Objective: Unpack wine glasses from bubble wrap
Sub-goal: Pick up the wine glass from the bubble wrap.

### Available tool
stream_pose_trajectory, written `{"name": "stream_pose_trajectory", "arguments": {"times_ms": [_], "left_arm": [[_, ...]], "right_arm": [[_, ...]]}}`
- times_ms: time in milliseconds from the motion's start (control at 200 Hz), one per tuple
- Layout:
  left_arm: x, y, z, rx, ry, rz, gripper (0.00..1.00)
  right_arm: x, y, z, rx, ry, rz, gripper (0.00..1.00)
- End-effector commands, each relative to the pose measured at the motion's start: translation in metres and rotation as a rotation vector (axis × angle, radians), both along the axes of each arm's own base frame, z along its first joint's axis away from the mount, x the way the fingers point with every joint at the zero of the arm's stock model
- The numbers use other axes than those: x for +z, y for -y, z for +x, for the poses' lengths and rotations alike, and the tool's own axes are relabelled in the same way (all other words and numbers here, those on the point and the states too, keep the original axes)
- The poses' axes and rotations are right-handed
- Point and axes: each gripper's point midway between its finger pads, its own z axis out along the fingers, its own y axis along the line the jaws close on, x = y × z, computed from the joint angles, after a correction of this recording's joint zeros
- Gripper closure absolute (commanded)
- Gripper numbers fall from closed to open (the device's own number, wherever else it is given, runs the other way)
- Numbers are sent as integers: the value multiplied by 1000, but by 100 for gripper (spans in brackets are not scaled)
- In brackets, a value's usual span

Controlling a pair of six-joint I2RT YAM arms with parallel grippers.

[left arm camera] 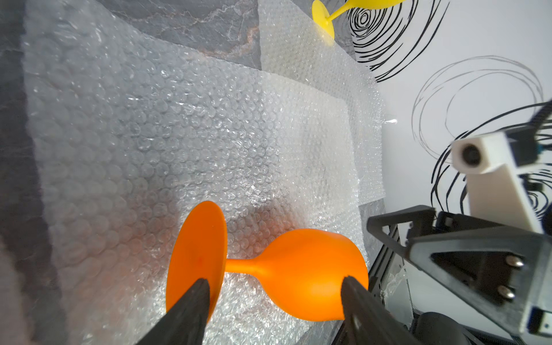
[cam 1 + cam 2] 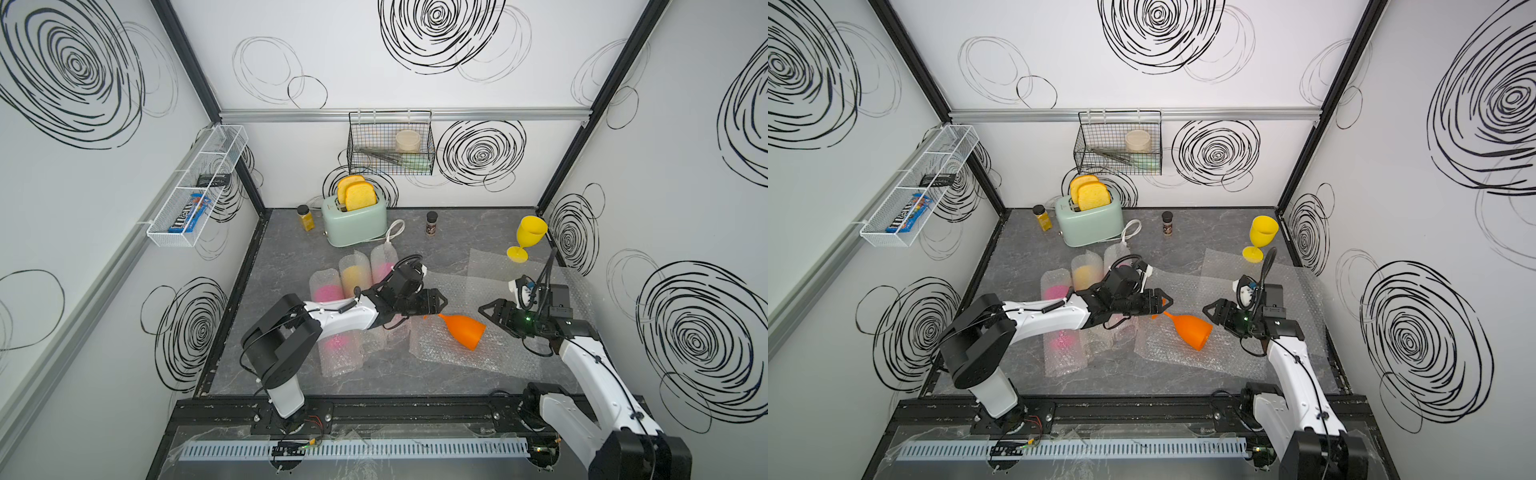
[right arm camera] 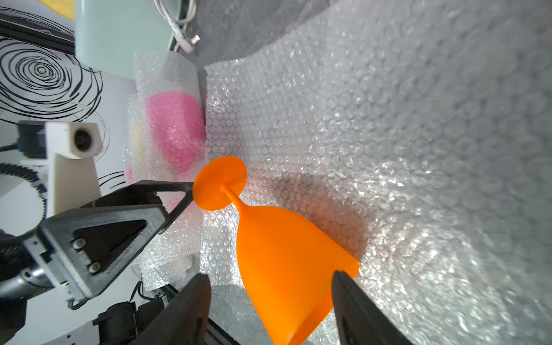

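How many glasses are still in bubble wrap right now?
3, side by side beneath the left arm: pink tube, yellow tube, second pink tube. The arm hides their middles; no further wrapped one shows.

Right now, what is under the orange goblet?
The orange goblet lies on its side on a flat bubble wrap sheet. The grey tabletop continues beneath that sheet; the part directly below the bowl is hidden.
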Motion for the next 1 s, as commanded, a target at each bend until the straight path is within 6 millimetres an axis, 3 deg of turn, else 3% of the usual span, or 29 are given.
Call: {"name": "stream_pose_trajectory", "arguments": {"times_ms": [0, 215, 525, 776, 996], "left_arm": [[0, 2, 3, -5, 8, -20, 26], [-1, 1, 4, -3, 5, -24, 26], [-1, 1, 4, -1, 3, -30, 26], [-2, 5, 1, -11, -5, -36, 26], [-2, 6, -1, -20, -12, -44, 26]], "right_arm": [[-2, 7, -10, -53, -30, -16, 32], [-2, -6, -31, -47, -82, 73, 34], [-11, -45, -50, 12, -121, 329, 35], [1, -51, -33, -10, -23, 427, 37], [17, -49, -12, -21, 62, 429, 45]]}}
